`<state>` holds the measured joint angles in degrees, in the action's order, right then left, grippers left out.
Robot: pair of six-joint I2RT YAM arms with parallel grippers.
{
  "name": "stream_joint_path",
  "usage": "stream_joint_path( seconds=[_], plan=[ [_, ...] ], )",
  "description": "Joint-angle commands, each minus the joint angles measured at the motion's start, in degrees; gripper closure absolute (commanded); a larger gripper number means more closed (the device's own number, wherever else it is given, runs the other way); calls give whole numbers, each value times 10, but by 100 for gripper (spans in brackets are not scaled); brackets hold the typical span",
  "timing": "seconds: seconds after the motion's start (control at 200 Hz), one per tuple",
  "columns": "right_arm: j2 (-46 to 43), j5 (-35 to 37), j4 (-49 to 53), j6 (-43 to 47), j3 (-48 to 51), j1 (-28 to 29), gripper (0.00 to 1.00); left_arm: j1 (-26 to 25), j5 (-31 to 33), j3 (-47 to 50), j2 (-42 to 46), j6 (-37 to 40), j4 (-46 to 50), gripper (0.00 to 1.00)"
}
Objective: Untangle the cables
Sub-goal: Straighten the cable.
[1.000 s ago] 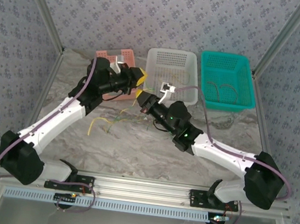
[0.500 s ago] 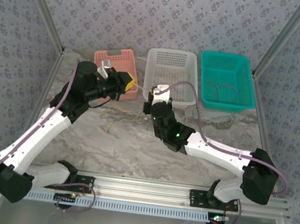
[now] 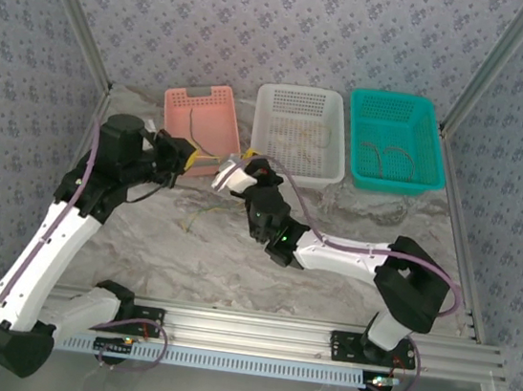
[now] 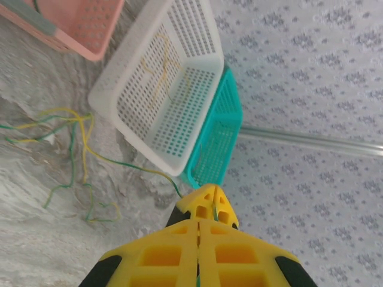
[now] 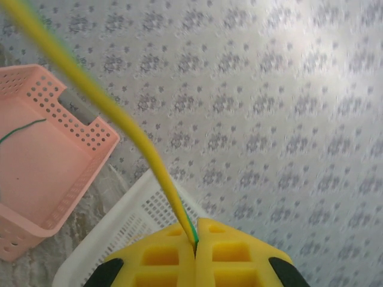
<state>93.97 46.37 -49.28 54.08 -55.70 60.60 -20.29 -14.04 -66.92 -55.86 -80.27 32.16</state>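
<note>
Jaws, left and right, are clenched on thin cables [image 5: 96,95], judged light and limp, best taken near free ends.

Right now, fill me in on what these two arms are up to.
They are untangling cables. The left gripper is shut on a thin strand that runs down to the loose tangle of yellow and green wires on the table. The right gripper is shut on a yellow cable, pulled straight near the pink basket. That one, the white basket and the teal basket each hold some wire already.
</note>
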Motion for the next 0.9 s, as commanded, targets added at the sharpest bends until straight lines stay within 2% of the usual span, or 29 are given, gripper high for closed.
stream_joint_path(
  seconds=[0.0,0.065,0.16,0.245,0.385,0.46,0.5,0.52,0.565,0.6,0.675,0.69,0.7,0.894],
  plan=[
    [-10,64,-8,97,17,-9,100,37,51,-35,29,40,36,100],
    [-33,38,112,48,6,9,100,54,37,-76,3,69,32,100],
    [-72,-19,294,-68,-22,30,100,69,16,-160,-60,132,15,100],
    [-102,-80,430,-157,-47,37,100,70,-8,-214,-114,173,-40,100],
    [-120,-193,605,-302,-107,14,100,74,-15,-291,-196,204,-78,100],
    [-116,-252,678,-375,-155,-16,100,75,-64,-315,-239,196,-125,100],
    [-113,-274,698,-411,-170,-37,100,74,-94,-323,-257,182,-149,86],
    [-110,-289,711,-434,-180,-52,100,73,-105,-323,-262,177,-162,73],
    [-103,-320,747,-488,-206,-86,100,70,-113,-324,-264,175,-171,36],
    [-99,-347,766,-519,-221,-112,100,68,-103,-325,-258,184,-162,21],
    [-95,-382,797,-567,-243,-156,100,67,-84,-325,-236,213,-132,10],
    [-94,-388,802,-575,-248,-165,100,68,-78,-325,-231,219,-123,3],
    [-94,-392,806,-580,-251,-170,100,68,-74,-325,-228,223,-116,1],
    [-77,-411,854,-643,-302,-274,100,69,-10,-260,-136,284,-20,1]
  ],
)
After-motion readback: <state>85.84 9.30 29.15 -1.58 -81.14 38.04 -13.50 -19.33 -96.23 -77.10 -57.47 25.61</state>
